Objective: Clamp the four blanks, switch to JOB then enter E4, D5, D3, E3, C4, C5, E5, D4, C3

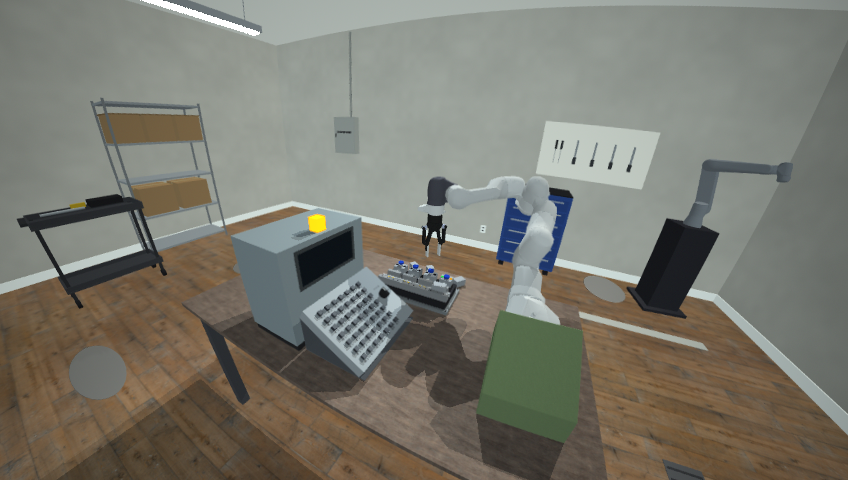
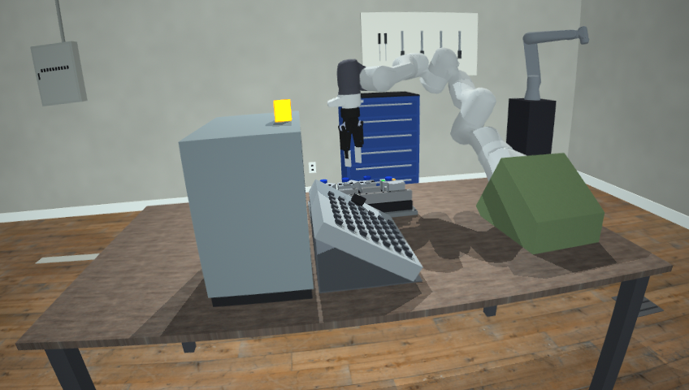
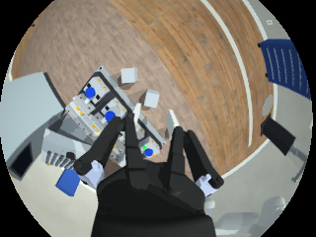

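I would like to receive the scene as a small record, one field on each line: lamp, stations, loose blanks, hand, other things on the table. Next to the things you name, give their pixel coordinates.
amber lamp: lit, on top of the cabinet (image 1: 267,237) (image 2: 246,192)
vise stations: in a row beside the keyboard panel (image 1: 357,371) (image 2: 367,256); a green lens (image 3: 144,147) is lit at one end station
loose blanks: two pale blocks on the table beside the row, one (image 3: 129,75) farther out, one (image 3: 151,98) nearer the hand
hand (image 1: 433,254) (image 2: 353,163) (image 3: 153,112): above the stations, partly open, nothing between its fingers
also on table: green block (image 1: 531,371) (image 2: 568,192)
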You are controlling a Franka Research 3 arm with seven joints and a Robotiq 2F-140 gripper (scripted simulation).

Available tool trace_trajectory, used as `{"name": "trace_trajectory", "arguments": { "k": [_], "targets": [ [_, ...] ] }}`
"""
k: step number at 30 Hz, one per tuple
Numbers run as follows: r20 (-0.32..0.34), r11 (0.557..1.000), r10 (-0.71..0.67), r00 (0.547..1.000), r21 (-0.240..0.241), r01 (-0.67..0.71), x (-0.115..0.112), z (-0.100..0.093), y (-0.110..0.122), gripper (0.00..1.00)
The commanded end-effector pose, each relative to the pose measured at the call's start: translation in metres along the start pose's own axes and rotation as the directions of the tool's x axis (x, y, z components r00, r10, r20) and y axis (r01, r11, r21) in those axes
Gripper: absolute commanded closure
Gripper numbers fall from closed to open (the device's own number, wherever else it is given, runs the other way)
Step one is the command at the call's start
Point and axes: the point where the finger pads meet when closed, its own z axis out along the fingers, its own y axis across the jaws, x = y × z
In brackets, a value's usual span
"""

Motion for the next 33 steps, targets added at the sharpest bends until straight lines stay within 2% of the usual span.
{"name": "trace_trajectory", "arguments": {
  "k": [1,9,16,33],
  "targets": [
    [-0.012,1.000,0.011,1.000,0.019,-0.011,0.004,0.017,-0.006,0.60],
    [-0.012,1.000,0.011,1.000,0.019,-0.011,0.005,0.048,-0.007,0.60],
    [-0.012,1.000,0.011,1.000,0.019,-0.011,0.005,0.060,-0.007,0.60],
    [-0.012,1.000,0.011,1.000,0.019,-0.011,0.005,0.066,-0.007,0.60]
  ]
}}
